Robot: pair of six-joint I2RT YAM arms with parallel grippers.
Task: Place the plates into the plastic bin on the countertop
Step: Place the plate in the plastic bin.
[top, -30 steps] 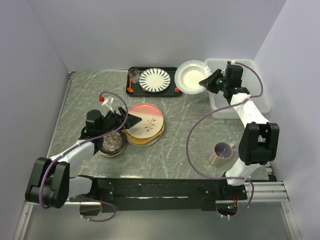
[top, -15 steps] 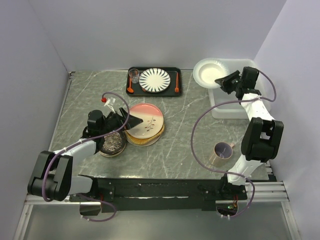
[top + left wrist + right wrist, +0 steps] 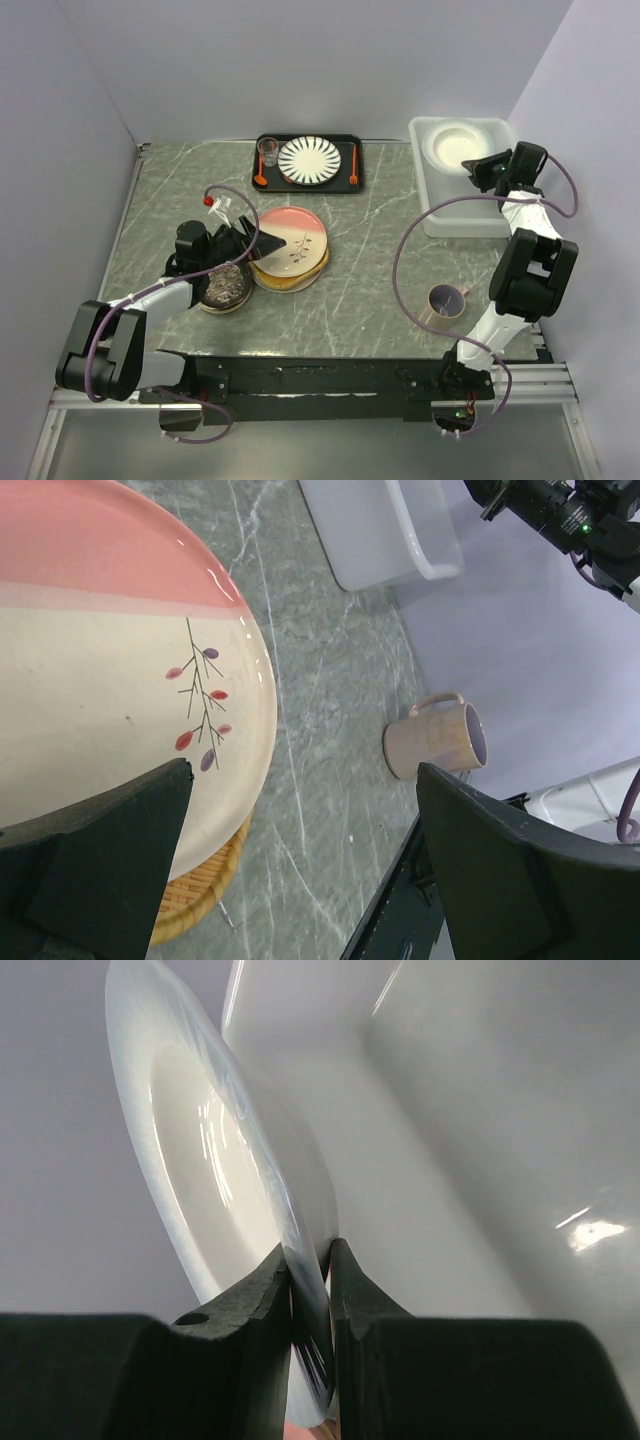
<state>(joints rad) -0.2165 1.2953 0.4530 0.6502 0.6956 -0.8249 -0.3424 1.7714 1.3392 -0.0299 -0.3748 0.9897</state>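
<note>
**White plate pinched over the bin; stack waits by the left arm**

Nearest the bases, a pinkish mug (image 3: 445,300) stands on the table (image 3: 340,260), right of centre and apart from everything else. On the left, the left end effector (image 3: 252,238) is spread wide, and its two empty jaws are at the left part of the pink-and-cream sprig plate (image 3: 295,240). In the left wrist view the right-hand jaw is clear of the rim; whether the left-hand jaw touches it cannot be told. That plate rests on a tan woven plate (image 3: 205,905). A dark patterned plate (image 3: 225,288) sits just beside the pair, below the left wrist.

Farther back on the right is the plastic bin (image 3: 455,220). The right end effector (image 3: 485,168) is closed narrowly on the rim of the white plate (image 3: 455,148), with its fingers (image 3: 265,1290) clamping the edge from both faces. The plate reaches leftward from that grip, over the far half of the bin and inside its outline. Being round, it has no long axis. In the wrist view its hollow face is tilted, turned away from the bin wall. Whether it touches the bin floor is not visible.

My reading is that the coming move is to level it, lower it and let go, and the right arm is the only one close to the bin.

At the far edge, a black tray (image 3: 305,189) carries a striped plate (image 3: 309,159).
</note>
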